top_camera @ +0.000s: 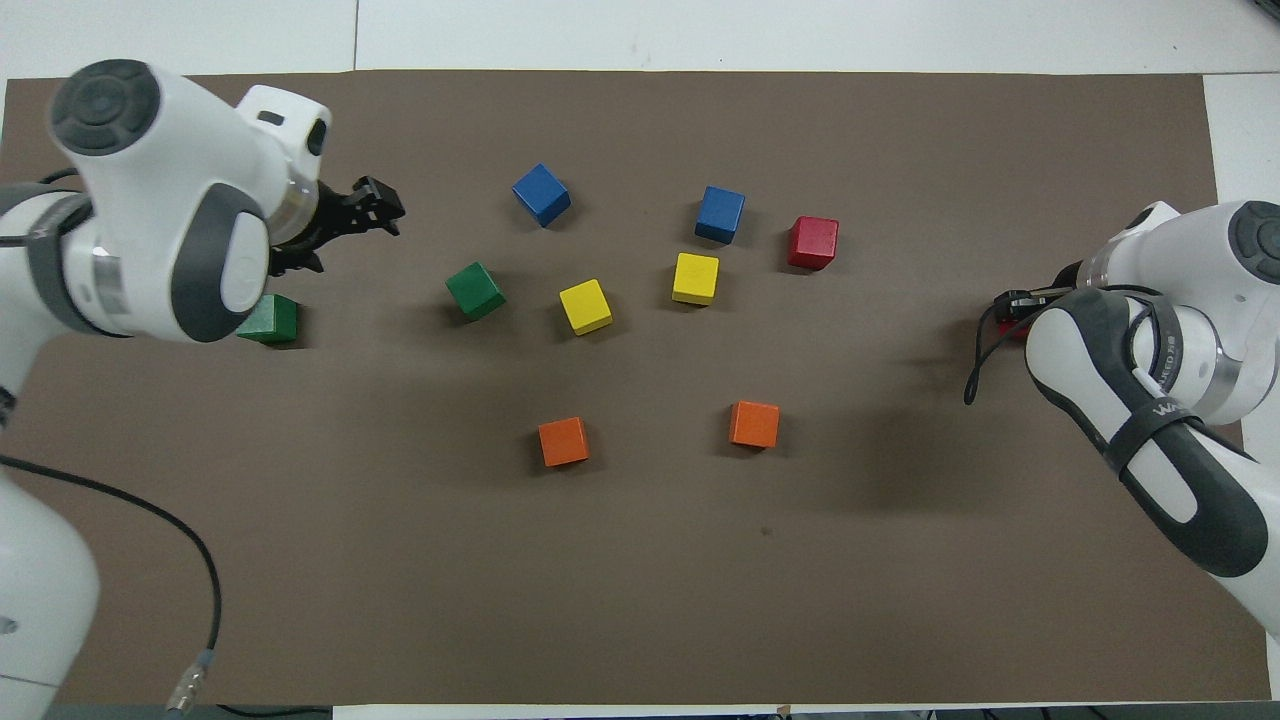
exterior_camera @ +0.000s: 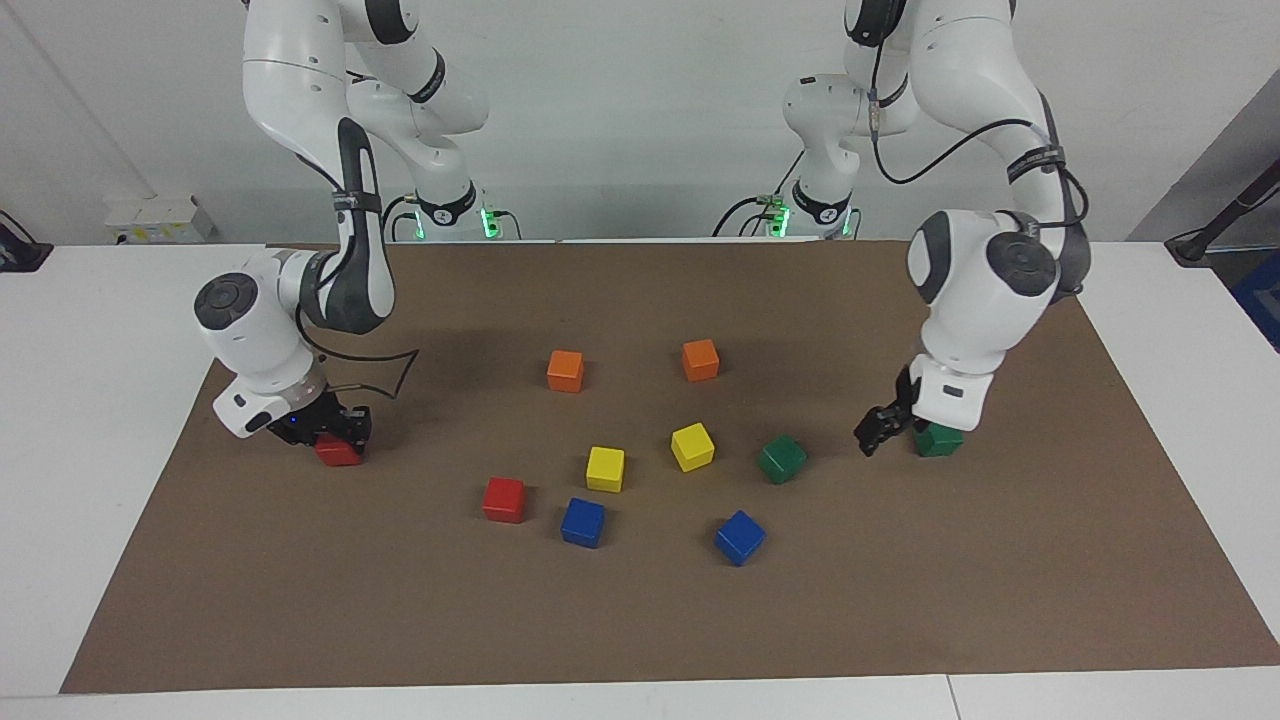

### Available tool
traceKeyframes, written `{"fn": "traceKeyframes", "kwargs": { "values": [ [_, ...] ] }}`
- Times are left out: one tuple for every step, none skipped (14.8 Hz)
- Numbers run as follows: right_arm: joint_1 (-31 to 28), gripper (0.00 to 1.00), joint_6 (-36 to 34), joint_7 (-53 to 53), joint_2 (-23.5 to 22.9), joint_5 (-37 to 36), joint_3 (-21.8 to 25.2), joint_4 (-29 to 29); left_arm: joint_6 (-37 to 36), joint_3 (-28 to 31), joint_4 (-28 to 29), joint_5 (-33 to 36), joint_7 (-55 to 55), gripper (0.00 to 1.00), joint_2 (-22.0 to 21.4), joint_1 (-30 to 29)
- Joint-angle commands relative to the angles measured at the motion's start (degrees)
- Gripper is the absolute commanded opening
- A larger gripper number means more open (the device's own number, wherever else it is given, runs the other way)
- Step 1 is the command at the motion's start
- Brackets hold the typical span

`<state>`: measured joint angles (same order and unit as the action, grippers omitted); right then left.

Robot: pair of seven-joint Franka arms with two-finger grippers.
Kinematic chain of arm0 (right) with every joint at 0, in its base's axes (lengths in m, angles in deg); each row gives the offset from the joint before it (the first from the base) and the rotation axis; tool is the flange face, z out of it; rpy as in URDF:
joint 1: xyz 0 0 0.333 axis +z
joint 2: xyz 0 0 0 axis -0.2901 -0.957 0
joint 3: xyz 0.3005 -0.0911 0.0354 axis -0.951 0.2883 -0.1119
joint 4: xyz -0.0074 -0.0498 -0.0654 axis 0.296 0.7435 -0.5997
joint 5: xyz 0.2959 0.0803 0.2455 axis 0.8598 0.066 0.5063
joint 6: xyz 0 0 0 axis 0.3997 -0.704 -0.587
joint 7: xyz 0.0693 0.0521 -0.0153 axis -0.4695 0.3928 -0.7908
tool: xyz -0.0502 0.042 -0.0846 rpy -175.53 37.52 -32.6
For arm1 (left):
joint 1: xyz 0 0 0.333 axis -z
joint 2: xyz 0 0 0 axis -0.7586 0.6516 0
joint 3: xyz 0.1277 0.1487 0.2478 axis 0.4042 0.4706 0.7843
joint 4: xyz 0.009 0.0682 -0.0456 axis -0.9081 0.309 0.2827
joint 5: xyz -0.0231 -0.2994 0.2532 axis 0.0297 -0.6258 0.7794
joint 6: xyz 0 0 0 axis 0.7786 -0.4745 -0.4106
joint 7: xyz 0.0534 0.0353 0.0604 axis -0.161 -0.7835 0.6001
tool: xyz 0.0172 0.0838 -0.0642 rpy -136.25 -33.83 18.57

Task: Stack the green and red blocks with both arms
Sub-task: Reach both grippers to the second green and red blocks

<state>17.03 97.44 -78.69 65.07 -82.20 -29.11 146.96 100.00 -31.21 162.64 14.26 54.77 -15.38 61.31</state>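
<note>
both grippers at the mat ends, only the right one low

right gripper (exterior_camera: 335, 432) clamps a red block (exterior_camera: 340, 452); left gripper (exterior_camera: 880, 428), fingers' state unclear, at 9 o'clock of a square-set green block (exterior_camera: 938, 440); second green block (exterior_camera: 781, 459) sits skewed.

Outer red block (exterior_camera: 338, 452): upper part covered by right gripper (exterior_camera: 335, 428); overhead, almost wholly hidden under the right arm (top_camera: 1140, 400).
Outer green block (exterior_camera: 938, 440): partly covered by left arm (exterior_camera: 965, 330); overhead, one side hidden.
Both arms: upper links cut off by frame edges.
Finger positions, both grippers: cannot tell.
</note>
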Motion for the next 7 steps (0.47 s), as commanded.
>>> {"fn": "traceKeyframes", "kwargs": {
  "values": [
    [-0.60, 1.00, 1.72, -1.00, -0.04, 1.57, -0.45, 0.52, 1.93, 0.94, -4.75, 4.07, 8.49, 1.00, 6.22, 3.58],
    [-0.60, 1.00, 1.72, -1.08, -0.12, 1.57, -0.45, 0.26, 5.17, 1.03, -1.17, 4.09, 9.28, 1.00, 5.35, 4.28],
    [0.01, 1.00, 0.94, -1.08, -0.04, 1.48, -0.45, -0.26, 6.16, 1.03, 0.09, 4.09, 11.37, 1.00, 5.16, 4.99],
    [0.45, 1.00, -0.11, -1.00, 0.31, 1.40, -0.37, -1.31, 6.52, 1.03, 0.36, 4.18, 14.53, 1.00, 5.16, 5.08],
    [0.72, 1.00, -3.95, -0.82, 0.49, 0.61, -0.45, -3.76, 6.79, 0.94, 0.54, 4.36, 16.39, 1.00, 5.25, 5.17],
    [1.76, 1.00, -8.43, -0.04, 0.49, 0.34, -0.37, -7.70, 7.05, 0.94, 1.06, 4.36, 16.67, 1.00, 5.16, 5.78],
    [3.17, 1.00, -12.91, 2.06, 0.32, -0.53, -0.28, -11.83, 8.53, 0.94, 2.29, 4.36, 16.58, 1.00, 4.99, 5.78]
  ]
}}
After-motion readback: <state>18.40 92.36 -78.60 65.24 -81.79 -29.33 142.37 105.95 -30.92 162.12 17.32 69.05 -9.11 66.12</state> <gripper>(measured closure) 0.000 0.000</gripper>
